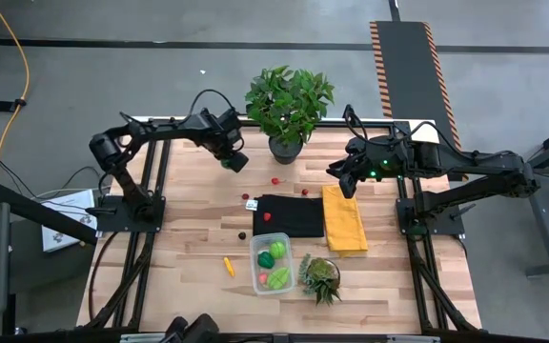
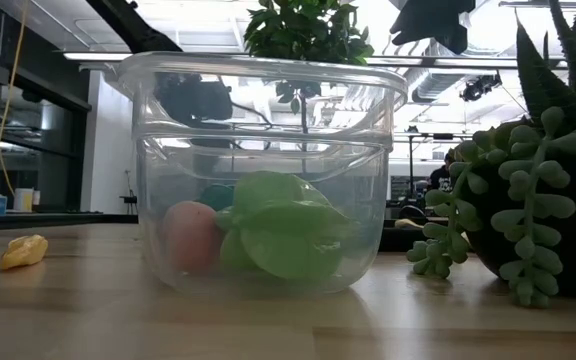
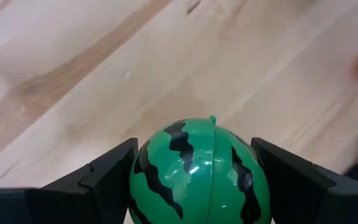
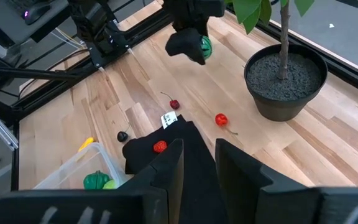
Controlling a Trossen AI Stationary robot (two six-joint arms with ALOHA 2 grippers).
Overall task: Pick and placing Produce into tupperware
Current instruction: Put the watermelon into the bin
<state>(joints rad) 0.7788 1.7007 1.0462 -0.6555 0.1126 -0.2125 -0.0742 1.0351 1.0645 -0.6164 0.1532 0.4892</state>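
My left gripper [image 1: 236, 162] hangs over the table's far left part, shut on a green toy watermelon with dark stripes [image 3: 197, 174], one piece of the produce; the right wrist view shows it too [image 4: 205, 46]. The clear tupperware [image 1: 271, 264] stands near the front edge with green pieces and a pinkish one inside [image 2: 278, 235]. A yellow piece [image 1: 228, 266] lies on the wood left of it. Small red berries [image 1: 274, 180] and a dark one [image 1: 242, 235] lie loose. My right gripper [image 4: 197, 162] waits raised at the far right, nearly closed with nothing between its fingers. My left gripper pinches the watermelon between its two fingers [image 3: 104, 177], one on each of the ball's opposite sides [image 3: 143, 168]. The fingers come from above, pointing steeply down. The melon is lifted clear of the table, as the right wrist view shows.
A black cloth [image 1: 289, 214] with a red berry [image 1: 267, 216] on it and a yellow cloth [image 1: 343, 219] lie mid-table. A potted leafy plant [image 1: 289, 105] stands at the far edge, and a small succulent [image 1: 320, 276] stands right of the tupperware.
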